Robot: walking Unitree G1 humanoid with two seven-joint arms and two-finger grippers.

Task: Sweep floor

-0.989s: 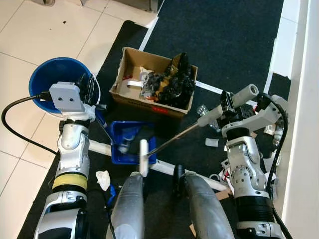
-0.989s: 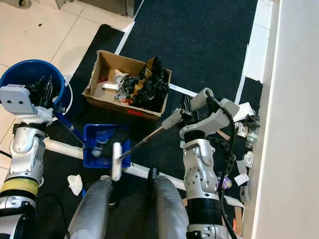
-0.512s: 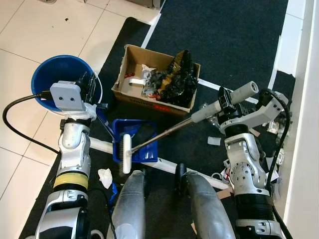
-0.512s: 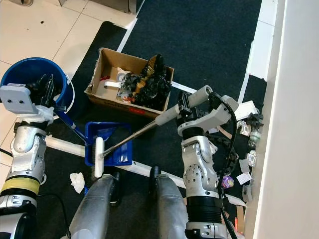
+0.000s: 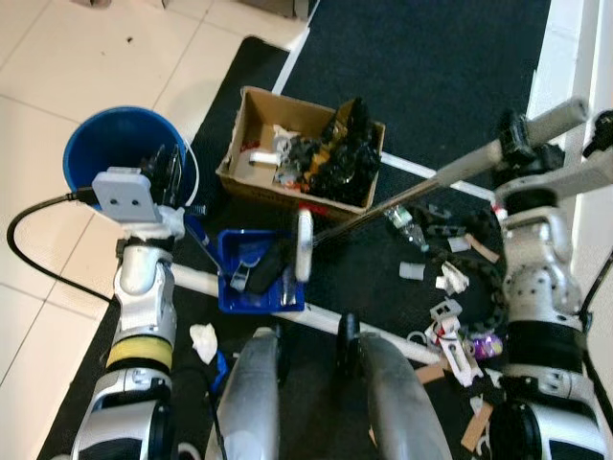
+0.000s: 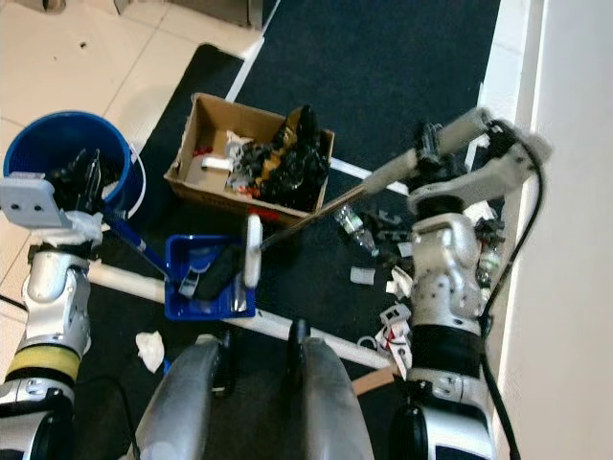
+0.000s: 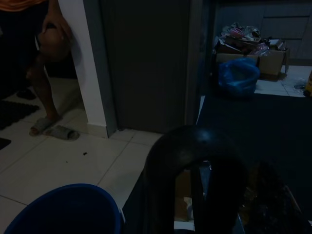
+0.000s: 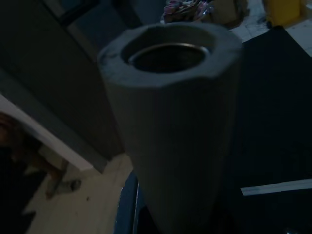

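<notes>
**Broom head swung up off the pan**

I see my right gripper [image 5: 512, 146] clamped on the broom [image 5: 402, 196], its head now raised beside the dustpan [image 5: 257, 273], which my left gripper [image 5: 165, 182] holds; litter [image 5: 442, 278] remains unswept.

A cardboard box [image 5: 287, 158] stuffed with black rubbish sits at upper centre on a dark mat [image 5: 421, 67], a blue bucket [image 5: 105, 153] on pale tiles [image 5: 57, 86] at left.
</notes>
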